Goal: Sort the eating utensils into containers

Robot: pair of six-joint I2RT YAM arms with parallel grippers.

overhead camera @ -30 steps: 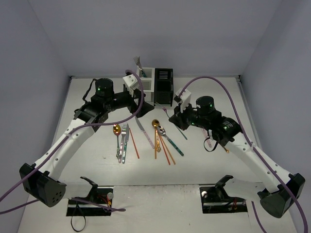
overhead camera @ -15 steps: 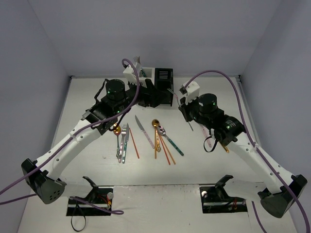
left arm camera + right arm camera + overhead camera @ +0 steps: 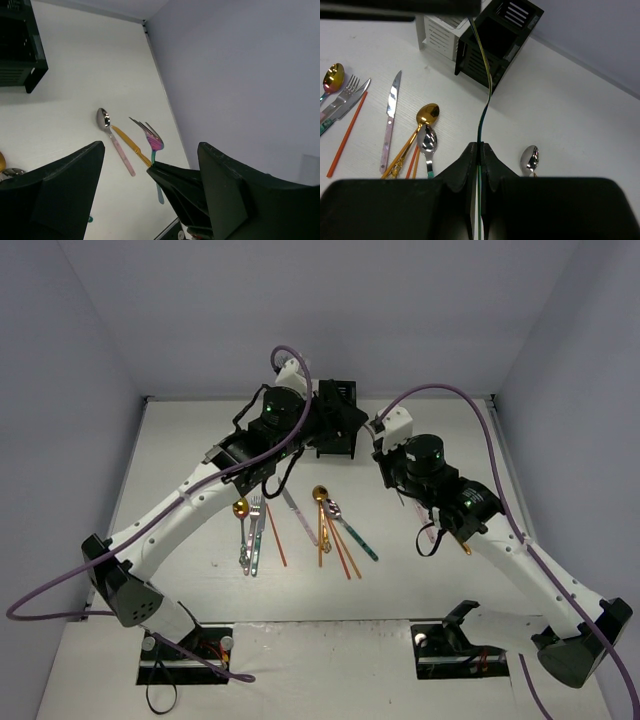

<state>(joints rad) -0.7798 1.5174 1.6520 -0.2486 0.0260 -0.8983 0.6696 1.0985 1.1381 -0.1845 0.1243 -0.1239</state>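
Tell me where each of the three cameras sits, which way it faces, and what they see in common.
Top external: high behind the bases, looking down on the table; left arm and right arm show.
Left wrist: on the left gripper, facing the table's right side and wall; open fingers show.
Right wrist: on the right gripper, facing the black caddy; shut fingers pinch a thin utensil.
Shared: all three show the black caddy.

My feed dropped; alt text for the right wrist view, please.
The right gripper, shut on a thin utensil, points it toward the black caddy beside the white caddy. A knife and spoons lie on the table.
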